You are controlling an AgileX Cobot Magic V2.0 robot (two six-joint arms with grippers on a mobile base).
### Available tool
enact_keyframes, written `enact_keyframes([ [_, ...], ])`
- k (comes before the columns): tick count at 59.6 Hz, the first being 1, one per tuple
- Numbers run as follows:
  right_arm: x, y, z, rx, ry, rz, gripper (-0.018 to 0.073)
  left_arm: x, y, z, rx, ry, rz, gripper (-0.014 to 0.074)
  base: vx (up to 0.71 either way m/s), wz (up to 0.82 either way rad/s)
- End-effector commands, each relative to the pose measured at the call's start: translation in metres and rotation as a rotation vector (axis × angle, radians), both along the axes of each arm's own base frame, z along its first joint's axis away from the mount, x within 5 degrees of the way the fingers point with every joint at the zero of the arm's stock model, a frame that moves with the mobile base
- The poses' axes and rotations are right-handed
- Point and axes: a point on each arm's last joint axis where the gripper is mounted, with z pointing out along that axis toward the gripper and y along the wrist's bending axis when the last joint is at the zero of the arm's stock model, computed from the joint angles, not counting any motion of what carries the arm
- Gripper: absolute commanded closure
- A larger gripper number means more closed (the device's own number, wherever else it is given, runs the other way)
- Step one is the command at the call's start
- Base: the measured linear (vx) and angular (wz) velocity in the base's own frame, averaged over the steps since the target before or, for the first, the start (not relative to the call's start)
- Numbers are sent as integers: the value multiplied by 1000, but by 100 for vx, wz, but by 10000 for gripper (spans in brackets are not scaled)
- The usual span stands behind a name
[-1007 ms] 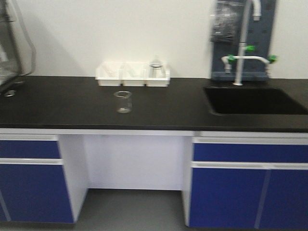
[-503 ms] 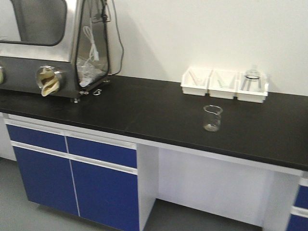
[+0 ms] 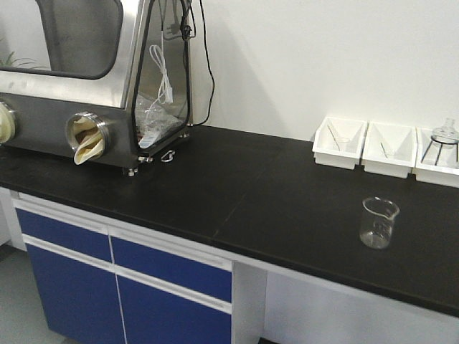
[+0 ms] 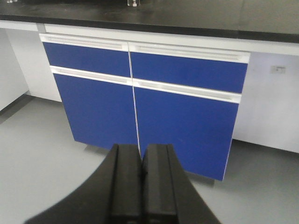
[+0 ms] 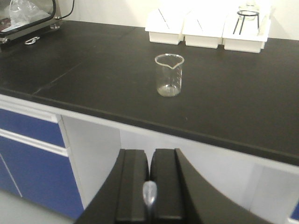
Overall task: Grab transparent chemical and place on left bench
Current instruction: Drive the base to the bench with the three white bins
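Observation:
The transparent chemical (image 5: 149, 195) shows in the right wrist view as a pale rounded bulb pinched between the black fingers of my right gripper (image 5: 150, 157), which is shut on it; the rest of it is hidden. That gripper hangs above and in front of the left bench (image 5: 93, 65), whose matte black top (image 3: 237, 186) carries three white bins (image 3: 339, 142) against the white wall. My left gripper (image 4: 141, 151) is shut with nothing in it and faces blue cabinet doors (image 4: 182, 112) low near the floor.
A clear glass beaker (image 3: 378, 223) (image 5: 169, 74) stands on the bench in front of the bins. A steel glove box (image 3: 86, 79) with cables fills the bench's left end. The right bin holds a flask on a wire stand (image 3: 445, 136).
The front view has swung left: the sink and tap have left the frame, the glove box has come in, and the beaker and bins have shifted to the right.

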Motion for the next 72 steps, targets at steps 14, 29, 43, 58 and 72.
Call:
enact_keyframes([
  [14, 1, 2, 15, -11, -93, 23, 559, -1, 0, 3, -14, -81, -1, 600, 43, -5],
  [29, 1, 2, 15, -11, -93, 23, 559, -1, 0, 3, -14, -81, -1, 600, 45, -18],
  [43, 2, 2, 15, -10, -93, 23, 559, -1, 0, 3, -14, -81, -1, 600, 43, -32],
  [58, 2, 2, 15, -10, -93, 23, 559, -1, 0, 3, -14, -81, -1, 600, 36, -47],
  [72, 2, 2, 15, -10, -93, 23, 559, -1, 0, 3, -14, -81, -1, 600, 25, -56],
])
